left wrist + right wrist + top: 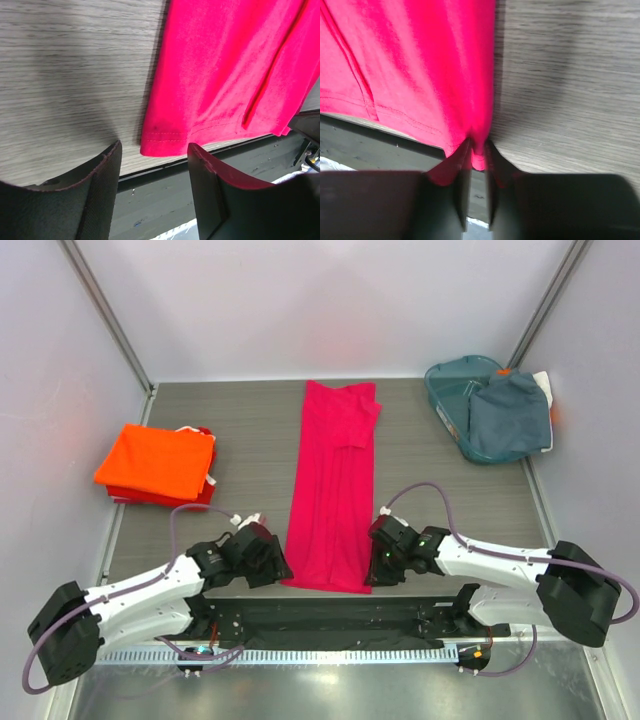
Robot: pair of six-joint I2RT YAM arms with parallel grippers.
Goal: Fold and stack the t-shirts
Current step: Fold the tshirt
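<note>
The magenta-pink t-shirt (334,485) lies as a long narrow strip down the middle of the table, hem nearest me. My right gripper (376,570) is shut on the shirt's near right corner (479,150); cloth is pinched between its fingertips (464,150). My left gripper (276,572) is open and empty just short of the near left corner (162,140), which lies flat between and ahead of its fingers (107,165). The folded orange t-shirt (157,461) sits at the left. A grey-blue t-shirt (510,416) lies in the basket.
A teal plastic basket (450,390) stands at the back right corner. Red cloth (160,498) shows beneath the orange shirt. The table's near edge and a dark rail (330,615) run just below the shirt's hem. Walls enclose the table on three sides.
</note>
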